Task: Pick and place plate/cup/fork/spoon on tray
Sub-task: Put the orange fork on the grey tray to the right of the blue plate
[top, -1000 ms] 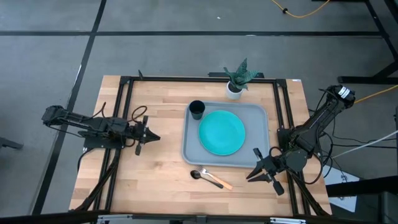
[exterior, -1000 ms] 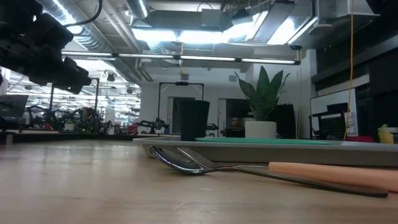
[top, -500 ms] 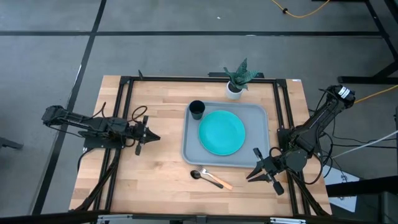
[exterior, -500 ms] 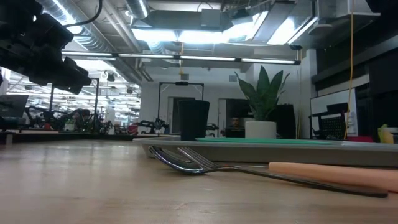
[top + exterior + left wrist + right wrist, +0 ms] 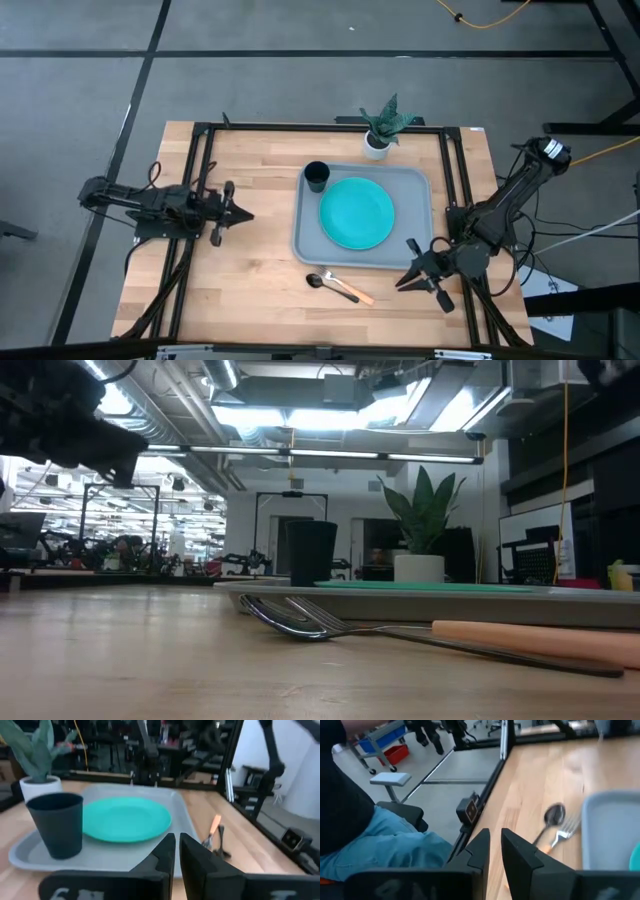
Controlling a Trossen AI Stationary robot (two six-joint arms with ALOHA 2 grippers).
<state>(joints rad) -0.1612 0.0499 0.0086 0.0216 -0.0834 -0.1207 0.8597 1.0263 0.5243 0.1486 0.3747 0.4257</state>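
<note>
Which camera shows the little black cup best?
The left wrist view: the cup stands close and whole on the tray. The high view shows its rim and part of its side from above, the low view a dark silhouette, the right wrist view nothing.

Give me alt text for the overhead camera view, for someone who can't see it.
Seen from above, a grey-blue tray on a wooden table holds a teal plate and a black cup. A fork and spoon lie on the wood just off it. The left pincer and right pincer hold nothing.
</note>
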